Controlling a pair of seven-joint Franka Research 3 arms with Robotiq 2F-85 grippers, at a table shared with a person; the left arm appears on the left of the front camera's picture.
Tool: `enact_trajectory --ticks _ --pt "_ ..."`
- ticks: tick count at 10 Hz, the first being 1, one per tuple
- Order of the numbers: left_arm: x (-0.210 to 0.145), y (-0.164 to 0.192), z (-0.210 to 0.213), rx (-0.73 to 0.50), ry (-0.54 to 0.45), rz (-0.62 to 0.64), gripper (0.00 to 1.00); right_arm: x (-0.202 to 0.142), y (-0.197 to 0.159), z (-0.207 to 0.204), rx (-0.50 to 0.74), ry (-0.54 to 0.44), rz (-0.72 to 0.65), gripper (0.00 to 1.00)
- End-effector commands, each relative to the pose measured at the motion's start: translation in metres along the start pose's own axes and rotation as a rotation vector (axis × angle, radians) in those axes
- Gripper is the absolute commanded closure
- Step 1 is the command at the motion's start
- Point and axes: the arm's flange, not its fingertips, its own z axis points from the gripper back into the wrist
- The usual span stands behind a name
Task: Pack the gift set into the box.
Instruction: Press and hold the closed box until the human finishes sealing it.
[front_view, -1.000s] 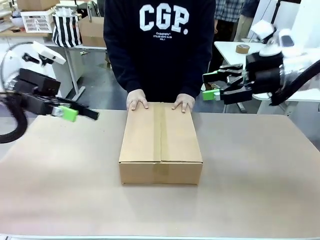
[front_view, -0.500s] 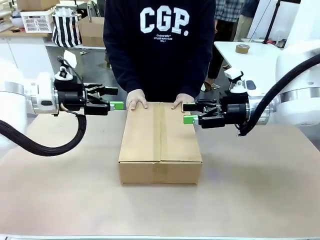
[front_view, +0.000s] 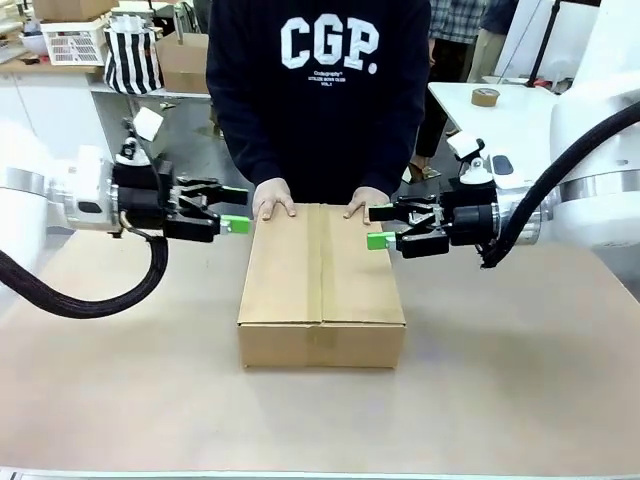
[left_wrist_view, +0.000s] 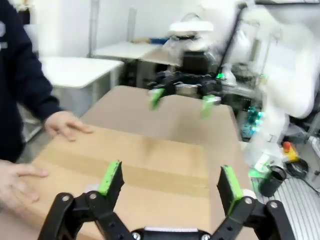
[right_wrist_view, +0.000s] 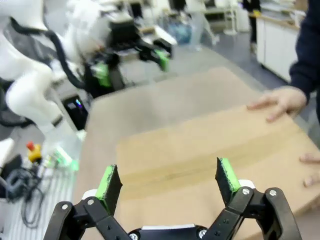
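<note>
Brown cardboard, flaps shut: the box sits in the middle of the table, the person's hands on its far edge. The left gripper and right gripper flank it, spread wide and empty. The risk I see is a fingertip striking a hand (both are near) or pushing the box askew.

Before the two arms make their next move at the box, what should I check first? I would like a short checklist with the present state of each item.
1. Left pincer open: ok, jaws apart at the left side of the box.
2. Right pincer open: ok, jaws apart at the box's right side.
3. Box flaps open for packing: not ok, they lie shut and flat.
4. Person's hands off the box: not ok, both rest on the far edge of its top.
5. Gift set inside the box: cannot tell, the shut flaps hide the inside.
</note>
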Motion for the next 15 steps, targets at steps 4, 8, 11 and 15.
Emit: enact_trajectory --ticks 4,8,11,15 --pt "-0.086 0.018 -0.031 -0.159 0.033 -0.058 0.0 -0.056 -0.046 -0.043 0.035 0.144 0.132 0.0" --pt "-0.108 0.045 -0.044 -0.078 0.138 -0.19 0.0 -0.063 -0.048 -0.051 0.036 0.15 0.154 0.0" --pt "-0.112 0.055 -0.046 -0.036 0.131 -0.167 0.0 -0.069 -0.053 -0.05 0.064 0.153 0.109 0.0" --pt "-0.102 0.055 -0.043 -0.062 0.106 -0.137 0.0 -0.059 -0.051 -0.048 0.069 0.12 0.108 0.0"
